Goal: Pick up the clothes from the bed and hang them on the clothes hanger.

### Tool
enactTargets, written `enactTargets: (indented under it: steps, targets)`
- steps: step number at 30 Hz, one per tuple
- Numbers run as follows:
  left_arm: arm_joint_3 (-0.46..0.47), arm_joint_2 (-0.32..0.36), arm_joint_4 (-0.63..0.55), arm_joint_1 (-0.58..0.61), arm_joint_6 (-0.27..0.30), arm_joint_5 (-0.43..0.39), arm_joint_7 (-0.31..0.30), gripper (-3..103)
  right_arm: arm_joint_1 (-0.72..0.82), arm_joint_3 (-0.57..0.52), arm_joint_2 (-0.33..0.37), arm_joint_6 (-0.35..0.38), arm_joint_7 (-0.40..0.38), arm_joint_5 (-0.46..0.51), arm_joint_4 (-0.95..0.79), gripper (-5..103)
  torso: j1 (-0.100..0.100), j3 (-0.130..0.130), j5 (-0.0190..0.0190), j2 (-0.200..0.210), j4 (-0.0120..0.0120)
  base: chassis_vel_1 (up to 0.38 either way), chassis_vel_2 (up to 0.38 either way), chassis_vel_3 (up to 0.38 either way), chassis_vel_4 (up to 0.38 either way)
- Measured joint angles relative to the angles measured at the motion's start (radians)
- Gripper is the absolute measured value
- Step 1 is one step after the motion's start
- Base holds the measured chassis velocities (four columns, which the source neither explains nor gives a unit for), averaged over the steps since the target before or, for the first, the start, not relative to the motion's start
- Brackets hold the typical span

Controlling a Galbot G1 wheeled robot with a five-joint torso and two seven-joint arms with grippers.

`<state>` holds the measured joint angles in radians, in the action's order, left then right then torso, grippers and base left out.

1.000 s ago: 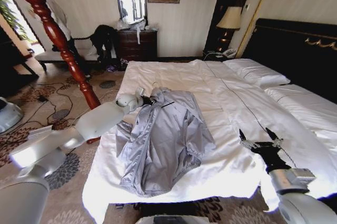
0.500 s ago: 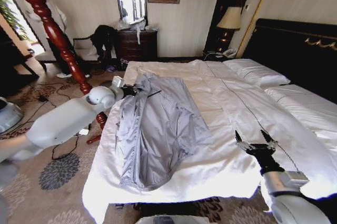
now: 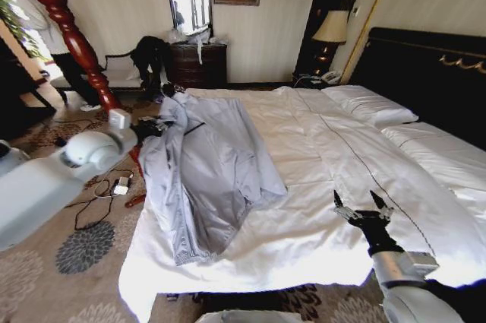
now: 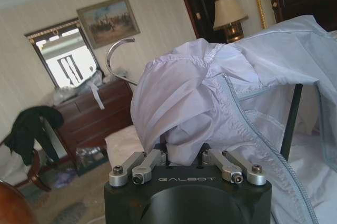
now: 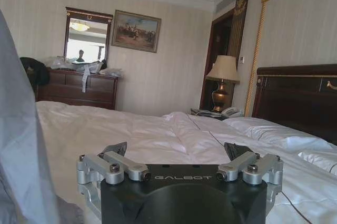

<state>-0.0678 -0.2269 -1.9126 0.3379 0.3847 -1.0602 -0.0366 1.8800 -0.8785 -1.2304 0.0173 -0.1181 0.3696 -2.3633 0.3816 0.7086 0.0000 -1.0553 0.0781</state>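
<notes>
The collar of the jacket is pinched between the closed fingers of the left gripper, with the clothes hanger inside. The jacket is held half raised at the bed edge. The right gripper is spread open, empty, above the sheet. A steady lift seems best, so the hem is cleared without snagging.

The word GALBOT stands in pale letters on the black body of the left gripper. The same GALBOT marking is on the right gripper
</notes>
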Motion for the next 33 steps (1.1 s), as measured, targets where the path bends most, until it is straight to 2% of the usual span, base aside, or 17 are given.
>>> enactTargets:
  steps: [4,11,15,16,19,23,25,28,33]
  targets:
    - [0.064,0.075,-0.036,0.017,-0.008,0.005,0.013,24,-0.004,0.018,-0.014,0.000,-0.001,-0.003,-0.002,100,0.000,0.000,0.0000,0.000,0.0000,0.000,0.000,0.000,0.000]
    - [0.096,0.126,-0.027,0.001,-0.010,0.076,0.051,24,-0.008,0.037,-0.026,0.001,-0.001,-0.010,-0.001,100,0.000,0.000,-0.0002,0.000,0.0001,0.000,0.000,0.000,0.000]
    - [0.129,0.168,0.019,-0.011,0.002,0.163,0.105,24,-0.013,0.049,-0.032,0.002,-0.001,-0.012,0.000,100,0.000,0.000,-0.0002,0.000,-0.0002,0.000,0.000,0.000,0.000]
    - [0.129,0.168,0.019,-0.011,0.002,0.163,0.105,24,-0.013,0.049,-0.032,0.002,-0.001,-0.012,0.000,100,0.000,0.000,-0.0002,0.000,-0.0002,0.000,0.000,0.000,0.000]
    - [0.142,0.188,0.059,-0.025,-0.007,0.242,0.141,24,-0.016,0.061,-0.035,0.002,-0.001,-0.014,0.006,100,0.000,0.000,-0.0002,0.000,-0.0002,0.000,0.000,0.000,0.000]
    - [0.148,0.194,0.077,-0.031,-0.013,0.278,0.149,24,-0.021,0.072,-0.038,0.002,-0.001,-0.018,0.009,100,0.000,0.000,-0.0002,0.000,-0.0001,0.000,0.000,0.000,0.000]
    - [0.156,0.195,0.101,-0.042,-0.026,0.333,0.159,24,-0.027,0.080,-0.038,0.002,-0.001,-0.018,0.011,100,0.000,0.000,-0.0002,0.000,-0.0001,0.000,0.000,0.000,0.000]
    - [0.161,0.195,0.113,-0.050,-0.031,0.362,0.165,24,-0.029,0.084,-0.037,0.002,-0.001,-0.018,0.012,100,0.000,0.000,-0.0002,0.000,-0.0001,0.000,0.000,0.000,0.000]
    - [0.182,0.196,0.152,-0.077,-0.056,0.479,0.217,24,-0.024,0.106,-0.042,-0.001,-0.001,-0.033,0.011,100,0.000,0.000,-0.0001,0.000,-0.0001,0.000,0.000,0.000,0.000]
